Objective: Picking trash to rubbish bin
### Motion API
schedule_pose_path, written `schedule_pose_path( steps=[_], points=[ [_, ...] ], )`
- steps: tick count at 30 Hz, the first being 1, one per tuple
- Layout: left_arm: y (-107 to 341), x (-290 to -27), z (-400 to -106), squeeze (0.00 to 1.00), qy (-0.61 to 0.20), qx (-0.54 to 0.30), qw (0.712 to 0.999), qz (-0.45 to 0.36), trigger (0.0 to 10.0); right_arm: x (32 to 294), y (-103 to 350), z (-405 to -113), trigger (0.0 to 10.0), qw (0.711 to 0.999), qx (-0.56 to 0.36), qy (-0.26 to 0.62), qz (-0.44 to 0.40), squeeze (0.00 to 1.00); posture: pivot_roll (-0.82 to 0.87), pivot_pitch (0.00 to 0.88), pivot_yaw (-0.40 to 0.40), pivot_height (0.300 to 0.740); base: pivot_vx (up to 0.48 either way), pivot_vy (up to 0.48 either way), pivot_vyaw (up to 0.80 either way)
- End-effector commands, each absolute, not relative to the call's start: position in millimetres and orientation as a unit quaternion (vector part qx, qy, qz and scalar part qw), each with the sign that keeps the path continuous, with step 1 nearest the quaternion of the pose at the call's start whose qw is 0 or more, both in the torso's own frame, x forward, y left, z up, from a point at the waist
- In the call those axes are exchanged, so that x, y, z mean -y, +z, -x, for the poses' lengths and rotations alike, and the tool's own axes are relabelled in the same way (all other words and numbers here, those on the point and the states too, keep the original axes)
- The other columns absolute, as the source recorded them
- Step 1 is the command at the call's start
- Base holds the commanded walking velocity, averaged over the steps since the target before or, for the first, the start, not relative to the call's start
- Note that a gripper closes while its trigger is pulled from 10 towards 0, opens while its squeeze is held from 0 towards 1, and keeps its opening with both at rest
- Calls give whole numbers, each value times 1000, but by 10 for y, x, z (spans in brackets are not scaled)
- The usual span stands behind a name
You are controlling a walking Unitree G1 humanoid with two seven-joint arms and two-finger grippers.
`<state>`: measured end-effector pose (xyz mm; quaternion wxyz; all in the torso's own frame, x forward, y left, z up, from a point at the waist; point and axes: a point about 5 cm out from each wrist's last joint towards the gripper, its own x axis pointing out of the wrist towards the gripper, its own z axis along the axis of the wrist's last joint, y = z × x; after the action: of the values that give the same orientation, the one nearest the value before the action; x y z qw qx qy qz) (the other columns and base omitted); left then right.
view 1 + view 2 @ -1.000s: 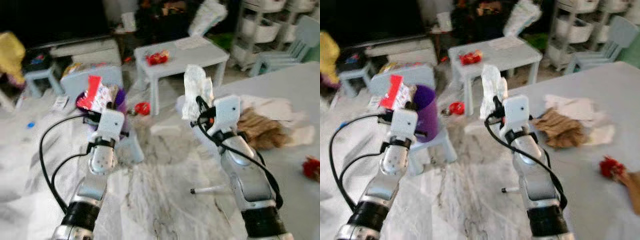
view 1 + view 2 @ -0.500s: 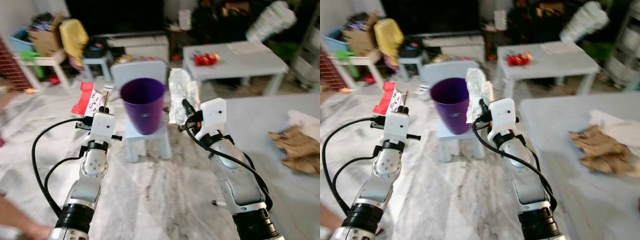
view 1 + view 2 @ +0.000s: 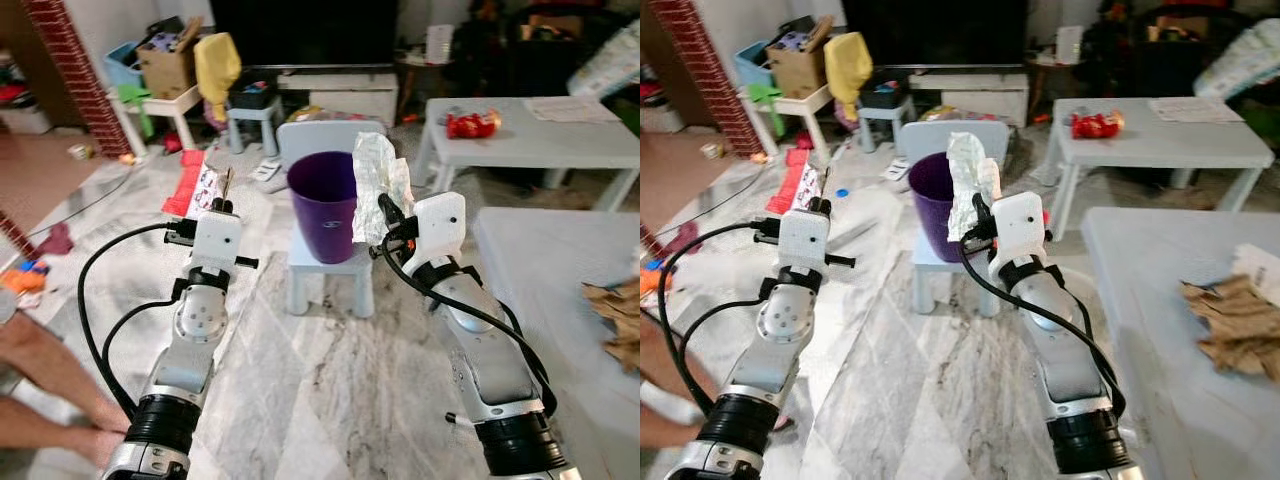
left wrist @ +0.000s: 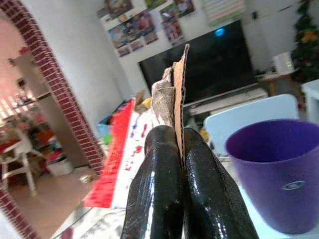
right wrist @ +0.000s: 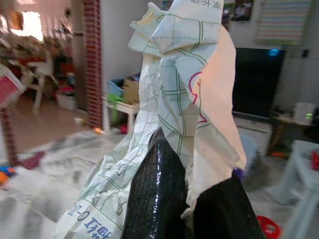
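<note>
1. View has swung since a second ago: purple bin (image 3: 328, 205) on small chair (image 3: 330, 262) now sits dead ahead, between both arms.
2. Left gripper (image 3: 217, 190) pinches red-and-white wrapper (image 3: 195, 185) with card, beside bin.
3. Right gripper (image 3: 385, 215) pinches crumpled paper (image 3: 378, 180), held in the air short of bin.
4. Both loads still gripped, so drops seem next.

small chair (image 3: 330, 275), purple bin (image 3: 325, 205) on it
</note>
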<state>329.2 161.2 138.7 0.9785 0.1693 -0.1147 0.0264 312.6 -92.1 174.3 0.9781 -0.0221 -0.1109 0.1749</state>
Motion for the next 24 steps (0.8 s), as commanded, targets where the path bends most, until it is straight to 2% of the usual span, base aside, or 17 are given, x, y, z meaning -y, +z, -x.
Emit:
schedule_pose_path(
  steps=[1,3,6,7,9,11,14,15,24],
  points=[
    [1388,-1572,-3299,0,20,113,980,-162,0,950,1775,-3143,1765,978,117,170,23,0,-124,0,25,740,0,0,0],
    [1384,-1568,-3300,0,19,111,981,-158,0,950,1766,-3145,2706,979,116,169,22,0,-124,0,25,740,0,0,0],
    [1382,-1564,-3304,0,16,109,983,-150,0,950,1763,-3148,3216,979,116,168,23,0,-125,0,25,740,0,0,0],
    [1391,-1559,-3307,0,13,111,983,-145,0,951,1765,-3149,4039,979,116,168,25,0,-124,0,25,740,0,0,0],
    [1396,-1559,-3311,0,12,111,984,-141,0,953,1762,-3149,4118,979,116,168,25,0,-125,0,25,740,122,0,0],
    [1401,-1562,-3318,0,14,110,984,-139,0,955,1757,-3146,4863,979,116,168,27,0,-125,0,25,740,306,0,0],
    [1413,-1560,-3324,0,14,112,984,-137,0,954,1755,-3143,6941,978,116,169,27,0,-126,0,25,740,256,0,0],
    [1414,-1558,-3324,0,14,112,984,-137,0,950,1752,-3140,10000,978,115,171,28,0,-127,0,25,740,262,0,0],
    [1379,-1553,-3322,0,14,104,985,-135,0,915,1722,-3125,10000,975,114,185,43,0,-129,0,24,740,289,0,49]
  ],
)
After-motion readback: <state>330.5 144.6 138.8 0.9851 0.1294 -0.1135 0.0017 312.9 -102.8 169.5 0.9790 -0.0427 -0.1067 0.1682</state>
